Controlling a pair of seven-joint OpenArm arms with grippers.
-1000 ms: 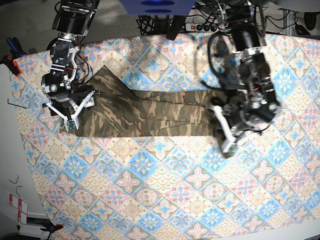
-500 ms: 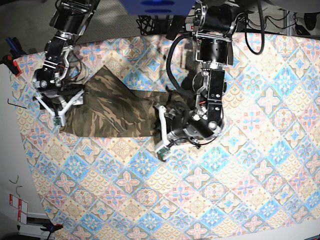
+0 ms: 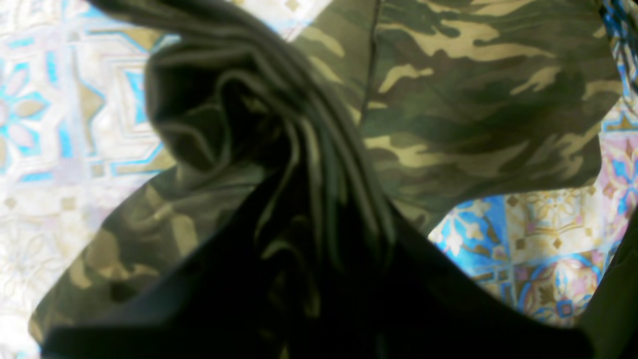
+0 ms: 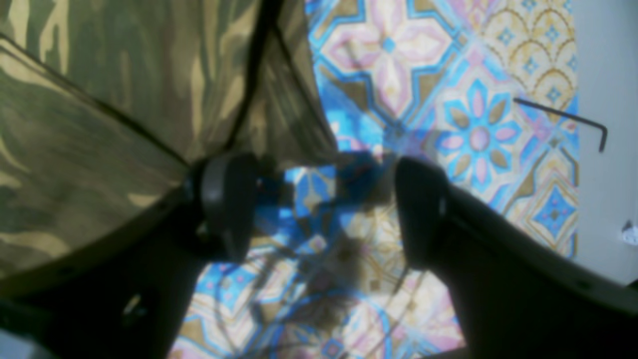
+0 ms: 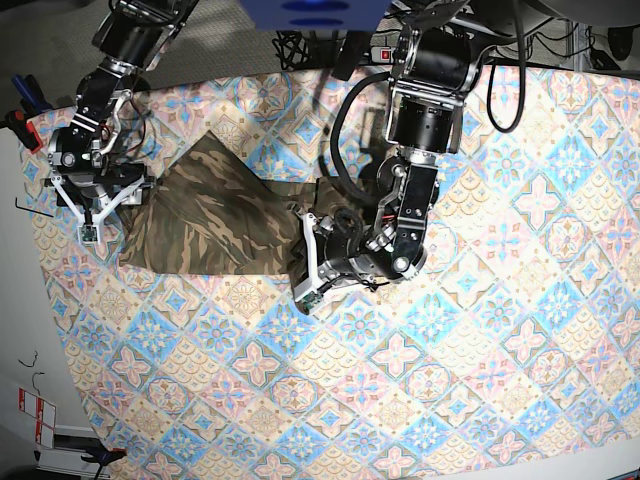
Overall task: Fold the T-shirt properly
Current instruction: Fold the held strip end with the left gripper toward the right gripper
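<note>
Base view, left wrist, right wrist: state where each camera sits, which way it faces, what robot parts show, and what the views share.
Base: overhead, looking straight down at the tablecloth, both arms, and the T-shirt.
Left wrist: on the left arm, looking down along the left gripper at bunched T-shirt cloth; dark gripper parts at the bottom.
Right wrist: on the right arm, facing down; the right gripper shows both fingers apart over tablecloth, with nothing between them.
Shared: T-shirt and tablecloth appear in all three.
</note>
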